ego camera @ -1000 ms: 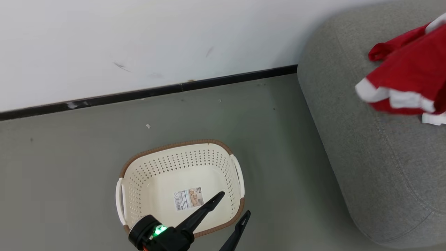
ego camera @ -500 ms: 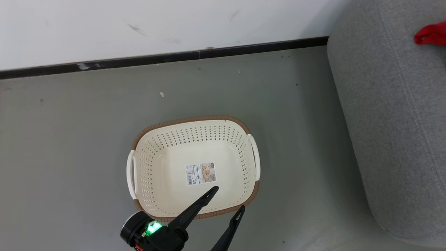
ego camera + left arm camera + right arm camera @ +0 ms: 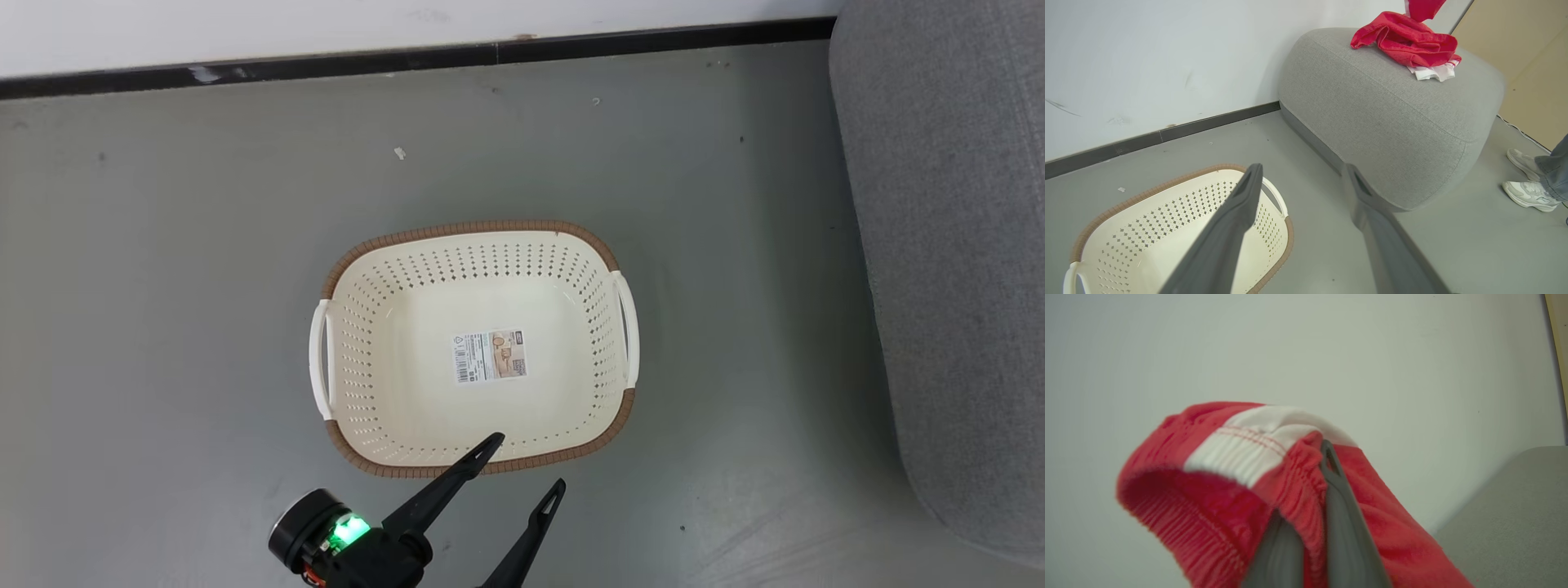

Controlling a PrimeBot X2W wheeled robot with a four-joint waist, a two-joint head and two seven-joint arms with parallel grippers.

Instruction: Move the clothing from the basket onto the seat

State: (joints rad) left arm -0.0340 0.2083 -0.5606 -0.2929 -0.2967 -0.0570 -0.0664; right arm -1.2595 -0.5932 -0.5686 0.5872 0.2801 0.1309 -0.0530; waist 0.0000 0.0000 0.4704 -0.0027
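Right wrist view brings us closest to the right gripper (image 3: pixel 1318 473): its 2 dark fingers are pressed together on a fold of a red garment (image 3: pixel 1216 486), pinching the gathered elastic edge between them. A white ribbed band lies across the top of the fold. The cloth drapes down on both sides of the fingers, with the open hem facing the view's lower left. From this close we cannot tell the garment's long axis. Behind it we see a pale wall and a corner of the grey seat (image 3: pixel 1515 506).

In the head view the left gripper (image 3: pixel 527 464) has its 2 fingers spread wide and holds nothing. Its tips point up and to the right, and 1 tip shows over the near rim of the basket (image 3: pixel 473 227). The basket stands mouth up on the grey floor, its long axis running left to right with 1 white handle at each end. A paper label (image 3: pixel 490 356) sits on its bare bottom. The seat is to the basket's right, apart from it.

In the left wrist view a pile of red clothing (image 3: pixel 1406 41) with white trim lies on top of the seat. A person's 2 pale shoes (image 3: pixel 1529 192) stand on the floor beside the seat.
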